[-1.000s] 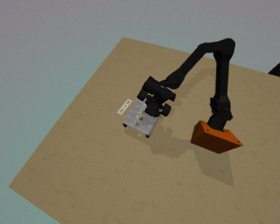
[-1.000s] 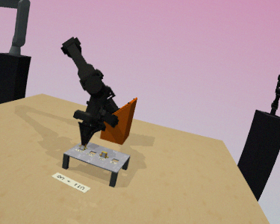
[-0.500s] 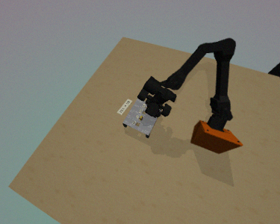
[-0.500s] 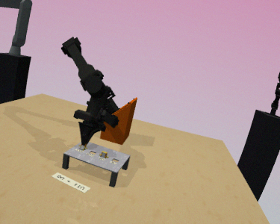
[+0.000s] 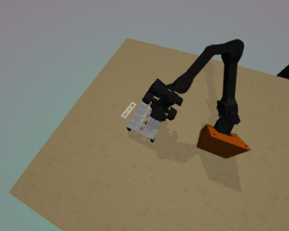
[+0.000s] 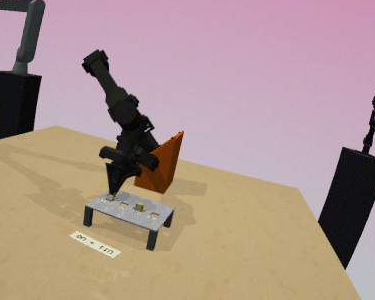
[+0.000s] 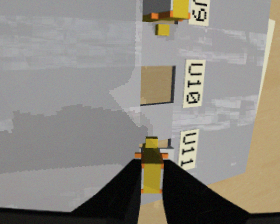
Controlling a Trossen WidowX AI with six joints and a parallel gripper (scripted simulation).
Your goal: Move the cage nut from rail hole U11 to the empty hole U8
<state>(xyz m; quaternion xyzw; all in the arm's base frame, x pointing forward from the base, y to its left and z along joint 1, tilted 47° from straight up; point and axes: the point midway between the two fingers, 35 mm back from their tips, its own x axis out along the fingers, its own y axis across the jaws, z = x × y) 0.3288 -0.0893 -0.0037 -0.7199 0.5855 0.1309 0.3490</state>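
My gripper [image 7: 151,167] [image 6: 112,195] is shut on a cage nut [image 7: 151,181], yellow with orange edges, at hole U11 near the end of the grey rail plate [image 7: 75,85] [image 6: 142,221] [image 5: 152,130]. Part of hole U11 [image 7: 161,144] shows just beyond the nut; whether the nut is still seated or slightly raised I cannot tell. Hole U10 [image 7: 157,85] [image 6: 123,206] is empty. The other nut [image 6: 139,207] [image 7: 180,9] [image 5: 146,122] stands at U9. Hole U8 [image 6: 154,215] is empty. The spring wings under the plate are hidden.
The plate stands on short dark legs [image 6: 151,240] [image 5: 152,140]. A label card [image 6: 95,244] [image 5: 129,110] lies beside it on the wooden table [image 5: 86,158] [image 6: 227,240]. An orange wedge-shaped block [image 5: 221,143] [image 6: 162,172] stands under the arm's base.
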